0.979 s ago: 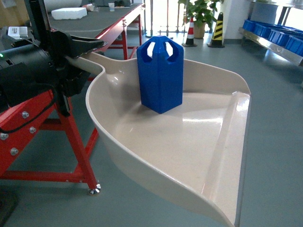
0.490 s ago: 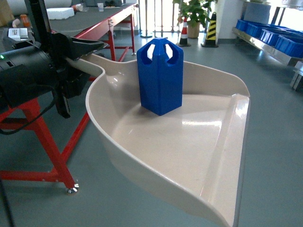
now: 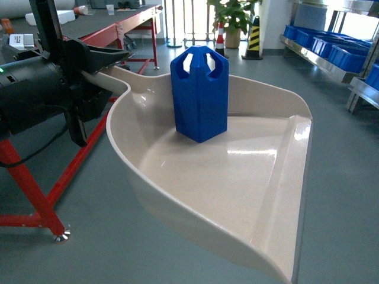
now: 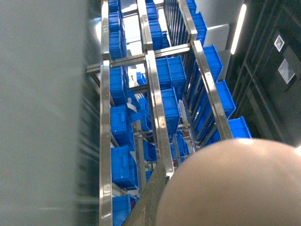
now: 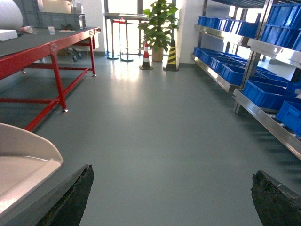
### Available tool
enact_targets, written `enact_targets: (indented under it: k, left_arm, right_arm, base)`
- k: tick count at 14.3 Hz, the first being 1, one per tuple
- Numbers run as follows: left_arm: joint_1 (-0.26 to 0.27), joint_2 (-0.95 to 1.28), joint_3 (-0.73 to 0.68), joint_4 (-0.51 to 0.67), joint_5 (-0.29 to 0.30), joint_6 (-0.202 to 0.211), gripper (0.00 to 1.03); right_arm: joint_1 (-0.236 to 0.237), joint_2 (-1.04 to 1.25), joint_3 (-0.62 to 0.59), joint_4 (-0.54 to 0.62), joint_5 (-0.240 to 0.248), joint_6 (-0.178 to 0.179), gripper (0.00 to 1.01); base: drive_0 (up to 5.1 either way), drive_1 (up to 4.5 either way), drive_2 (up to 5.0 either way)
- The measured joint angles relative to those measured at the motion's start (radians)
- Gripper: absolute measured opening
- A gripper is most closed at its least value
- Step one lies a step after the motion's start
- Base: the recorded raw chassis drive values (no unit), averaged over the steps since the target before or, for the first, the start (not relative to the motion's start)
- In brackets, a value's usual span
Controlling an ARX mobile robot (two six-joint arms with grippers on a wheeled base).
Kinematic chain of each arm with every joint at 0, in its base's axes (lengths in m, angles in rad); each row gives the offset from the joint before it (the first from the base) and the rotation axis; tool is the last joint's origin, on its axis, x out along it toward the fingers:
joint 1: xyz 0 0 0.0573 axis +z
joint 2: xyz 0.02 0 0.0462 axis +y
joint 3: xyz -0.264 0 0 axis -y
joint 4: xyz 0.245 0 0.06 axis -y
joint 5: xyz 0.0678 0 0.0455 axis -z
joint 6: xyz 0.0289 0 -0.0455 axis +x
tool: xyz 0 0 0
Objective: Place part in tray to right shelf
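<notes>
The blue part (image 3: pixel 200 94) stands upright in the beige tray (image 3: pixel 237 195), whose handle is clamped upper left by the left gripper (image 3: pixel 98 74); the right gripper (image 5: pixel 171 193) is spread, holding nothing.

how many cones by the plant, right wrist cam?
2. A red-and-white cone stands left of the potted plant; a black-and-yellow striped cone stands to its right. More may be hidden behind the plant's pot.

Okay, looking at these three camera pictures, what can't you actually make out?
- Tray's near corner: head view, cut off by the bottom edge.
- Part: absent from both wrist views.
- Left wrist view: the tray's underside blocks the lower right.
- Right tool: only finger ends show.
</notes>
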Motion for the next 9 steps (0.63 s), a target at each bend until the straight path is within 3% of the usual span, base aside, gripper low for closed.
enact_targets:
  k: [6, 7, 9]
  left_arm:
    - [-0.012, 0.000, 0.000, -0.001, 0.010, 0.000, 0.12]
    - [-0.009, 0.000, 0.000, -0.003, 0.007, 0.000, 0.12]
    - [0.000, 0.000, -0.002, -0.005, 0.001, 0.000, 0.12]
  right_arm:
    - [0.000, 0.004, -0.001, 0.000, 0.003, 0.000, 0.98]
    - [0.000, 0.000, -0.001, 0.000, 0.003, 0.000, 0.98]
    - [0.000, -0.002, 0.000, -0.003, 0.003, 0.000, 0.98]
  base:
    - [4.6, -1.27, -3.0]
    - [0.0, 0.00, 0.0]
    - [0.2, 4.49, -4.1]
